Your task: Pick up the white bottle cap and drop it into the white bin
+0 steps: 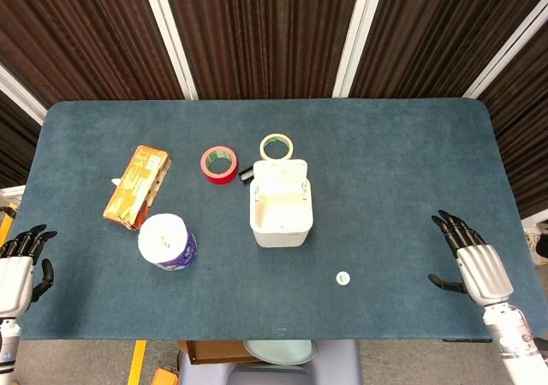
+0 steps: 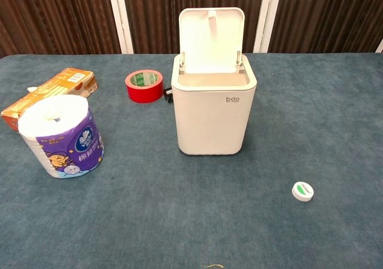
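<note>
The white bottle cap (image 1: pixel 342 278) (image 2: pixel 303 190) lies flat on the blue table, near the front edge and right of the bin. The white bin (image 1: pixel 280 204) (image 2: pixel 212 110) stands mid-table with its lid flipped up and its mouth open. My right hand (image 1: pixel 472 259) hovers at the table's right front, well right of the cap, fingers spread and holding nothing. My left hand (image 1: pixel 17 267) sits at the far left front edge, fingers apart and empty. Neither hand shows in the chest view.
A toilet paper roll (image 1: pixel 167 242) (image 2: pixel 62 135) stands left of the bin. An orange packet (image 1: pixel 136 186) (image 2: pixel 51 94) lies behind it. Red tape (image 1: pixel 219 164) (image 2: pixel 145 85), a yellow tape ring (image 1: pixel 276 148) and a small dark object (image 1: pixel 247 174) sit behind the bin.
</note>
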Robot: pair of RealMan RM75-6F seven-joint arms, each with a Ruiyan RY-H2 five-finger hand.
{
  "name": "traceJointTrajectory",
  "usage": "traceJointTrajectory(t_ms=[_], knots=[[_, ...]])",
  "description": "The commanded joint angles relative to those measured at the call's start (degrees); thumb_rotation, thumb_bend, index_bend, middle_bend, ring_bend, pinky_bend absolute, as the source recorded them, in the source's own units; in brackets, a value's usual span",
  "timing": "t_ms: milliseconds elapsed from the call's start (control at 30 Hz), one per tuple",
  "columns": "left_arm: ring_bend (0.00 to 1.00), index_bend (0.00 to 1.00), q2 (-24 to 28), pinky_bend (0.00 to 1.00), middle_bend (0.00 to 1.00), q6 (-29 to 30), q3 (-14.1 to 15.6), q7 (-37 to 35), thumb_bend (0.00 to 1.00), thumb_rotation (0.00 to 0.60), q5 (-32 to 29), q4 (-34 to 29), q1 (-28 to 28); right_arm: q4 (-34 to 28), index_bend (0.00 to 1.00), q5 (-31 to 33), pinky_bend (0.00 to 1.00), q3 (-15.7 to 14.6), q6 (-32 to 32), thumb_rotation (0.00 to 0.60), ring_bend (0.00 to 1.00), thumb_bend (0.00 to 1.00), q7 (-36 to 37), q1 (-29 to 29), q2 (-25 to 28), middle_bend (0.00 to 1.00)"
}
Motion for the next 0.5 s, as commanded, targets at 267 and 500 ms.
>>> traceJointTrajectory(t_ms=[267, 500], knots=[[0.18, 0.25, 0.21, 0.25, 0.14, 0.1, 0.15, 0.12, 0.69, 0.6, 0.16, -0.28, 0.13, 0.52, 0.12, -0.1, 0.33, 0.15, -0.68, 0.6, 0.12, 0.2, 0.75, 0.43, -0.15, 0.13], [0.18, 0.25, 0.14, 0.25, 0.14, -0.87, 0.11, 0.21, 0.69, 0.6, -0.36, -0.19, -0.2, 2.68, 0.15, -2.35, 0.33, -0.05, -0.09, 0.6, 0.12, 0.2, 3.6, 1.19, -1.18, 0.13]])
